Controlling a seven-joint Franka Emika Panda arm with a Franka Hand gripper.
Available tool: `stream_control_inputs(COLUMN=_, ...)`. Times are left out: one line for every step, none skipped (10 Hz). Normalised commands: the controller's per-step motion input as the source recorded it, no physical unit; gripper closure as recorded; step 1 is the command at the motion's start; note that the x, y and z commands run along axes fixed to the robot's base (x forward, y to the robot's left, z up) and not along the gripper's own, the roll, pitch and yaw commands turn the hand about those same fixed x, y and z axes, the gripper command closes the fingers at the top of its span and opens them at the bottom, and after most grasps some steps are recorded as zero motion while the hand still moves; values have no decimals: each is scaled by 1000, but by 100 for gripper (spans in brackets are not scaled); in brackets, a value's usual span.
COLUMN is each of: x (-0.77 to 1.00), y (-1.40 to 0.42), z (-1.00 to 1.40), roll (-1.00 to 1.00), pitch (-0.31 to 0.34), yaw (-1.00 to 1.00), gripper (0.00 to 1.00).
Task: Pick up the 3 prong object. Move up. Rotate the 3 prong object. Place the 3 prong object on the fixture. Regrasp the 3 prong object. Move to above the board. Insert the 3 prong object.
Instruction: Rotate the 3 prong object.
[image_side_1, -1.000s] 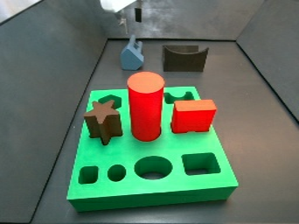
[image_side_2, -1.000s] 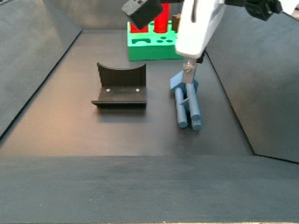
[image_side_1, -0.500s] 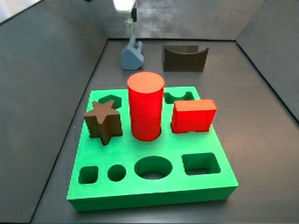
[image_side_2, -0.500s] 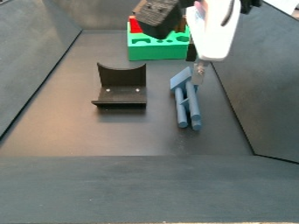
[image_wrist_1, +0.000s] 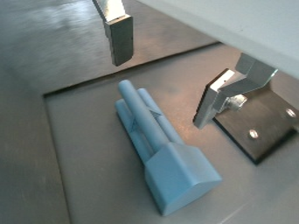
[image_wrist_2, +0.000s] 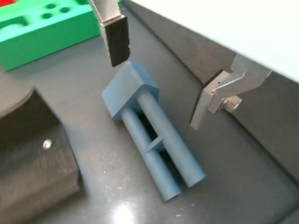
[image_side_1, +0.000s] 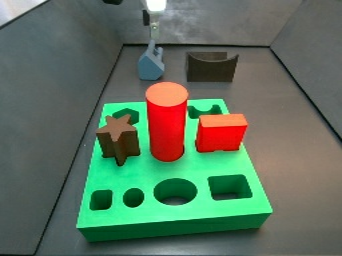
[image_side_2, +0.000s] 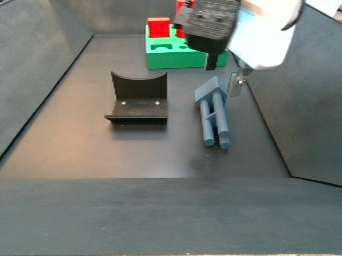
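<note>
The 3 prong object (image_wrist_1: 158, 144) is a light-blue piece lying flat on the dark floor near the side wall; it shows in both wrist views (image_wrist_2: 146, 122) and both side views (image_side_1: 151, 62) (image_side_2: 214, 115). My gripper (image_wrist_1: 170, 70) (image_wrist_2: 163, 68) is open and empty above it, one finger (image_wrist_1: 118, 39) on each side, not touching it. In the side views the gripper (image_side_1: 154, 22) (image_side_2: 237, 80) hangs over the piece. The fixture (image_side_2: 136, 97) (image_side_1: 210, 65) (image_wrist_1: 274, 131) stands beside the piece. The green board (image_side_1: 234, 210) (image_side_2: 174, 55) (image_wrist_2: 41, 39) lies beyond.
On the board stand a red cylinder (image_side_1: 166, 120), a brown star block (image_side_1: 118, 135) and a red cube (image_side_1: 222, 131). Sloped grey walls (image_side_2: 40, 70) enclose the floor; one wall runs close beside the 3 prong object.
My gripper has turned in place over the 3 prong object, with its jaws still open. The piece, the fixture and the board have not moved.
</note>
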Motion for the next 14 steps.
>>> stream_control_inputs(x=35, y=1, z=-21, roll=2, pitch=-11, yaw=1000, gripper=0)
stream_control_inputs(x=35, y=1, z=-21, roll=2, pitch=-12, yaw=1000, gripper=0)
stream_control_inputs(x=35, y=1, z=-21, roll=2, pitch=-12, yaw=1000, gripper=0)
stream_control_inputs(x=35, y=1, z=-21, roll=2, pitch=-13, yaw=1000, gripper=0)
stream_control_inputs(x=35, y=1, z=-21, roll=3, pitch=-14, yaw=1000, gripper=0)
stream_control_inputs(x=35, y=1, z=-21, roll=3, pitch=-15, yaw=1000, gripper=0)
stream_control_inputs(x=35, y=1, z=-21, roll=3, pitch=-16, yaw=1000, gripper=0)
stream_control_inputs(x=35, y=1, z=-21, roll=3, pitch=-18, yaw=1000, gripper=0)
stream_control_inputs(x=35, y=1, z=-21, roll=3, pitch=-19, yaw=1000, gripper=0)
stream_control_inputs(x=35, y=1, z=-21, roll=4, pitch=-22, yaw=1000, gripper=0)
stream_control_inputs(x=35, y=1, z=-21, roll=4, pitch=-24, yaw=1000, gripper=0)
stream_control_inputs(x=34, y=1, z=-22, roll=5, pitch=-28, yaw=1000, gripper=0)
stream_control_inputs(x=34, y=1, z=-22, roll=5, pitch=-30, yaw=1000, gripper=0)
stream_control_inputs(x=34, y=0, z=-22, roll=7, pitch=-37, yaw=1000, gripper=0)
